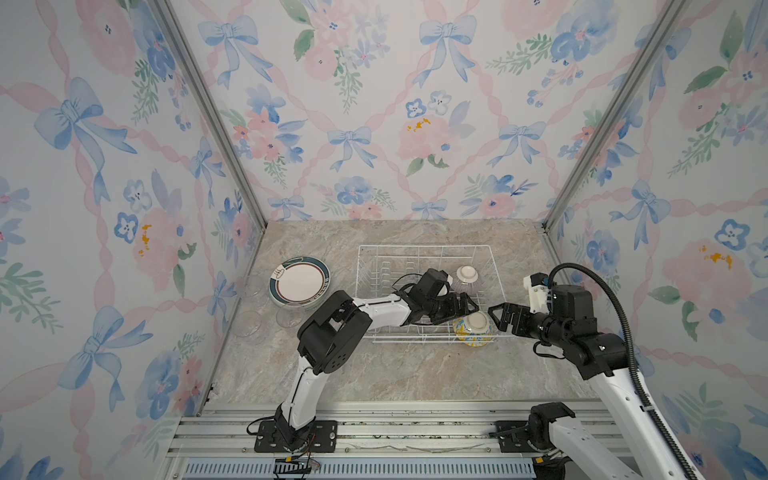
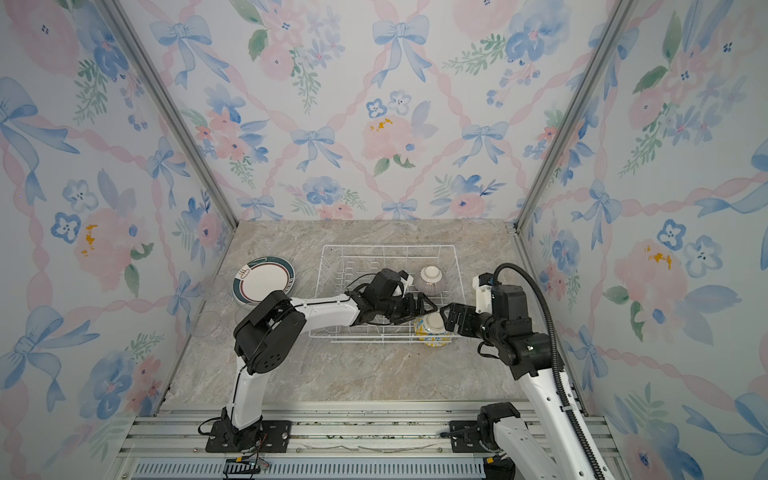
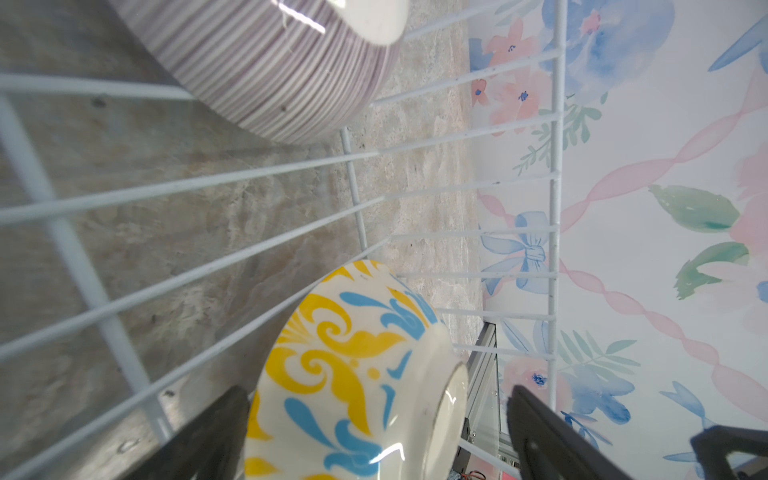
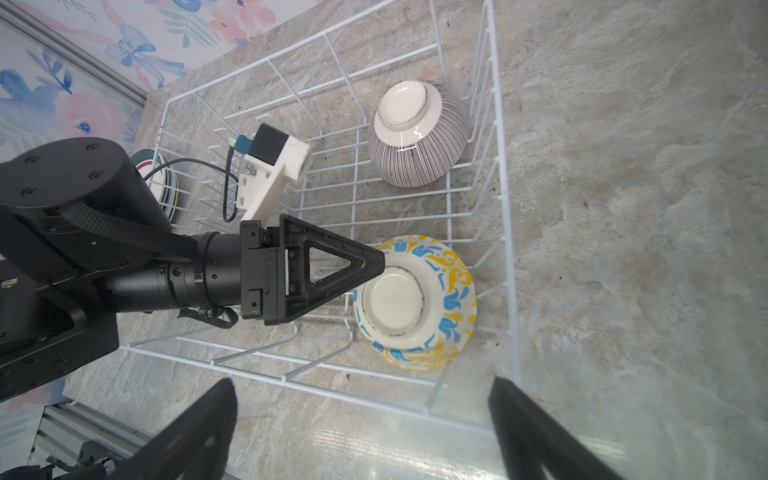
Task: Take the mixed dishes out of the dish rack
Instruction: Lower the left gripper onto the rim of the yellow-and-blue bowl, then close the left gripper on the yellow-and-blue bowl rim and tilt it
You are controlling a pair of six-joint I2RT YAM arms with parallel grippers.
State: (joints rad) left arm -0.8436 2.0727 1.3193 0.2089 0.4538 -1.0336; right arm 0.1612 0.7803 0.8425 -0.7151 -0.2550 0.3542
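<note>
**Left gripper and bowl.** My left gripper (image 4: 376, 264), jaws spread wide, reaches into the dish rack (image 1: 424, 249). The overturned yellow-blue bowl (image 4: 415, 303), in the rack's near right corner, lies between its fingers (image 3: 208, 436), apparently untouched. My right gripper (image 1: 496, 318), also released and empty, hovers beside the rack. The purple-striped bowl (image 1: 466, 279) sits inverted behind. Plates (image 1: 299, 280) are stacked on the table.

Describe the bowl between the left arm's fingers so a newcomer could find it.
Find the white wire dish rack on the marble table. Two upturned bowls sit at its right end; take the one in the front corner. The yellow-blue bowl carries bright swirls, unlike the purple-striped bowl behind it.
</note>
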